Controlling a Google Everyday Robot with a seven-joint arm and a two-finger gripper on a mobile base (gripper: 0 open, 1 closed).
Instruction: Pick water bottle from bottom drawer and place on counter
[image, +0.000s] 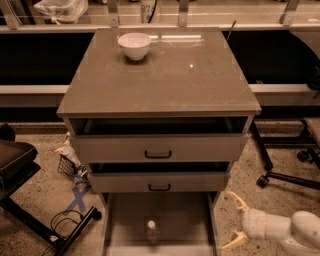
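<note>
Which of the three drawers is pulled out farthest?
The bottom drawer, holding the water bottle; the top drawer and middle drawer are barely open. The open gripper hovers just right of it.

Glossy counter (165, 80), clear plastic water bottle (152, 231), smooth claw (233, 222) lower right

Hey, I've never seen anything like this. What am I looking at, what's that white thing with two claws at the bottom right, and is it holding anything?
One camera looks down at a drawer cabinet from the front. The white thing is a robot arm. Its two-fingered hand is open and holds nothing, and it sits just right of the pulled-out bottom drawer. A small water bottle stands upright on that drawer's floor. The flat top is the counter, with a white bowl near its back left.
</note>
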